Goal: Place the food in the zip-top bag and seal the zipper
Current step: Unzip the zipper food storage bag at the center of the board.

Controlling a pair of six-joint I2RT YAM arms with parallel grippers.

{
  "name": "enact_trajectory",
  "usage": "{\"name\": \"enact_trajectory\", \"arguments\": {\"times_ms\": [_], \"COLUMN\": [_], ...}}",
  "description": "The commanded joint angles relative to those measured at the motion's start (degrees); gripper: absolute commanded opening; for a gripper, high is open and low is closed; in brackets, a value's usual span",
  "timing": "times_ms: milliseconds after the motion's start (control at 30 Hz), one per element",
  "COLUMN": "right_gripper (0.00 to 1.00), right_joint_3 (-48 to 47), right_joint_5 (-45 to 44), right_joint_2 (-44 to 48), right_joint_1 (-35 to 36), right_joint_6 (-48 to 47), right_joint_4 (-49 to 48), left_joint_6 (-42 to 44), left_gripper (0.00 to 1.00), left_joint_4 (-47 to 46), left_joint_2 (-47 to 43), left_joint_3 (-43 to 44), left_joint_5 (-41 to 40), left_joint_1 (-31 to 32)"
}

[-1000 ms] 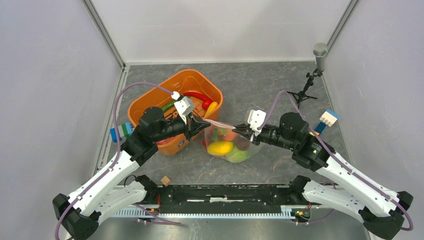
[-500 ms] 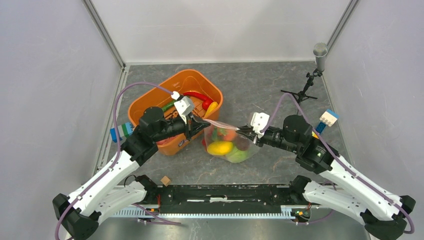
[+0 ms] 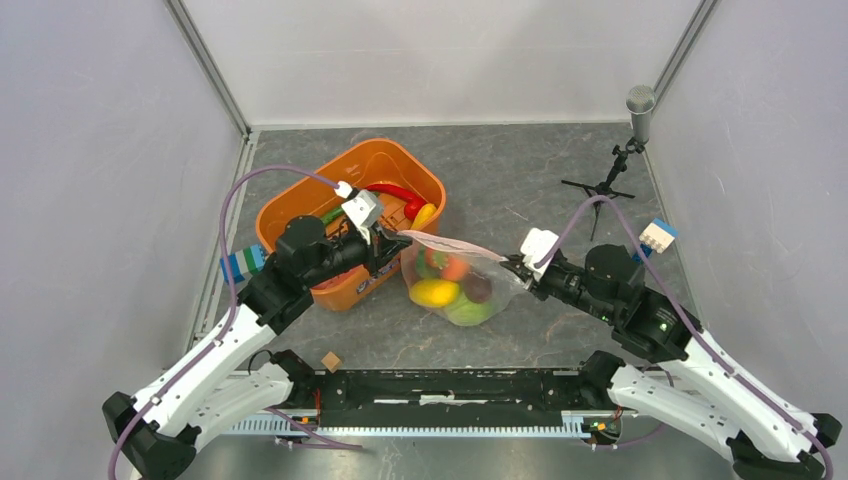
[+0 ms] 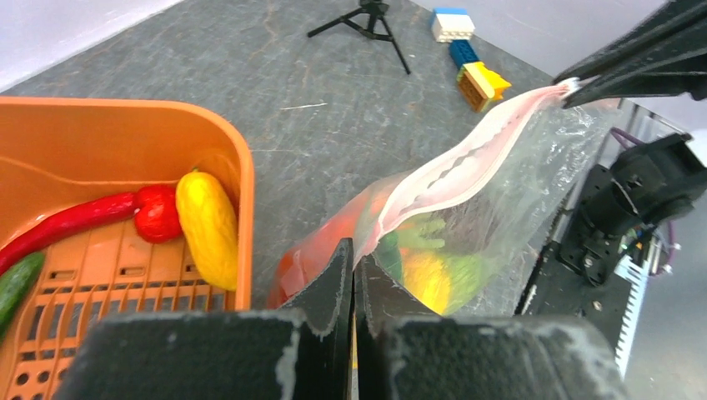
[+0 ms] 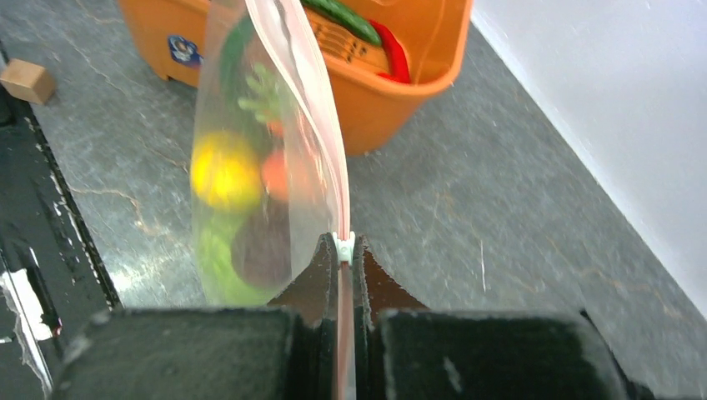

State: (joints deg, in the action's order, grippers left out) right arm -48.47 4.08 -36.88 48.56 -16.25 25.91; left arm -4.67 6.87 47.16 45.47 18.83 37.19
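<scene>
Tub, top view: orange tub [image 3: 345, 152] holds a red chilli [image 3: 392, 190], a round red piece, a yellow piece [image 3: 424, 214] and a green pod; the left arm hides part of the tub.
Bag, top view: zip-top bag [image 3: 497, 292] sits just right of the orange tub, with food [image 3: 437, 293] inside in yellow, orange, green and dark pieces.
Zipper, top view: zipper [image 3: 452, 245] is stretched as a pink line between the two grippers.
Left gripper, top view: left gripper [image 3: 395, 243] has its jaws together, pinching the zipper end nearest the orange tub.
Right gripper, top view: right gripper [image 3: 512, 263] has its jaws clamped on the zipper's slider, drawing it away from the orange tub.
Tub, left wrist: the red chilli [image 4: 67, 221], a round red piece [image 4: 157, 212], the yellow piece [image 4: 208, 225] and a green pod [image 4: 12, 283] lie on its slotted floor.
Bag, left wrist: it hangs right of the orange tub, with red, green and yellow food showing through; the zipper [image 4: 467, 158] runs wavy, and I cannot tell whether it is sealed.
Bag, right wrist: blurred yellow, orange, green and dark food is inside; the orange tub [image 5: 392, 92] stands behind it.
Jaws, right wrist: closed on the pink strip, with a small white slider [image 5: 343, 243] at the fingertips.
</scene>
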Motion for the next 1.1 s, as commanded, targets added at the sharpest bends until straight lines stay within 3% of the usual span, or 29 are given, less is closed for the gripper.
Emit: {"name": "enact_trajectory", "arguments": {"times_ms": [0, 267, 633, 867, 1067], "right_gripper": [0.0, 0.0, 0.0, 0.0, 0.02], "right_joint_3": [0.82, 1.21, -1.56, -0.27, 2.89], "right_joint_5": [-9.2, -9.37, -14.78, -13.02, -8.72], "right_joint_2": [4.56, 13.64, 15.1, 13.68, 12.0], "right_joint_1": [-0.8, -0.8, -0.63, 0.01, -0.06], "right_joint_6": [3.7, 9.49, 9.97, 9.85, 10.71], "right_joint_4": [8.68, 14.12, 19.35, 18.01, 8.3], "left_joint_6": [-0.13, -2.2, -3.13, -4.01, -4.96], "left_gripper": [0.02, 0.02, 0.02, 0.02, 0.02], "left_joint_4": [-0.77, -0.56, 1.56, 0.87, -2.18], "left_joint_2": [-2.07, -1.98, -1.73, -0.31, -1.32], "left_joint_3": [0.85, 0.67, 0.97, 1.02, 0.2], "left_joint_5": [-9.56, -15.09, -18.57, -16.66, -11.37], "left_joint_1": [-1.46, -1.98, -3.37, -4.23, -4.32]}}
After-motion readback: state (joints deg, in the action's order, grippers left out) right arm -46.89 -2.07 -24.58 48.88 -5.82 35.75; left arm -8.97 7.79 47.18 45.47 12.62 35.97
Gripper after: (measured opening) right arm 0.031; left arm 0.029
